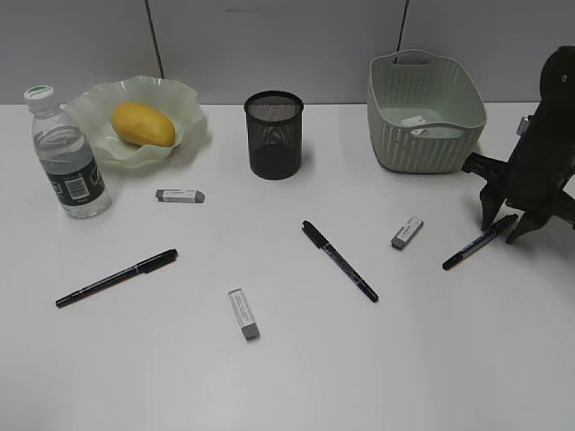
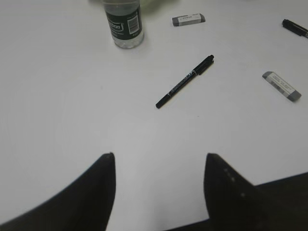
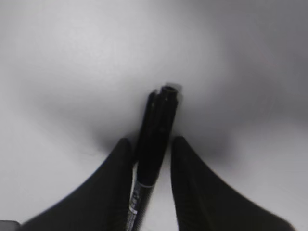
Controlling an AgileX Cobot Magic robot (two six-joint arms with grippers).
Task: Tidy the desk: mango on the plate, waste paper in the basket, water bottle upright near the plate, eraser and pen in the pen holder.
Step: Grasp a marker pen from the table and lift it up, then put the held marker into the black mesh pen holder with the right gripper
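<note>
From the outside view, we see the right hand [image 1: 503, 229] low on the counter [image 1: 359, 377]. Its tips stand on both sides of the cap end of one pen [image 1: 476, 244]. The rest of that pen sticks out in front of the hand. A small eraser [image 1: 407, 232] lies near this hand, on its left. The basket [image 1: 395, 135] stands behind the hand, with the waste paper [image 1: 418, 121] inside. The pen holder [image 1: 274, 135] stands farther left of the hand. A middle pen [image 1: 340, 260], a front eraser [image 1: 243, 313], a far pen [image 1: 117, 278] and a far eraser [image 1: 180, 195] lie well away on the left. Farthest from the hand are the plate [image 1: 184, 99] with the mango [image 1: 143, 124] on it, and the water bottle [image 1: 70, 162] standing up beside the plate.

In the left wrist view, the left hand [image 2: 159, 156] is wide and holds nothing. The far pen [image 2: 185, 81] lies ahead of it. The water bottle [image 2: 124, 24] and the far eraser [image 2: 188, 19] are farther ahead. The front eraser [image 2: 281, 85] lies ahead on the right.

In the right wrist view, the right hand [image 3: 151, 144] is narrow. The pen [image 3: 156, 130] runs between its two fingers [image 3: 115, 183]. The picture is blurry, so we cannot tell if the fingers squeeze it.
</note>
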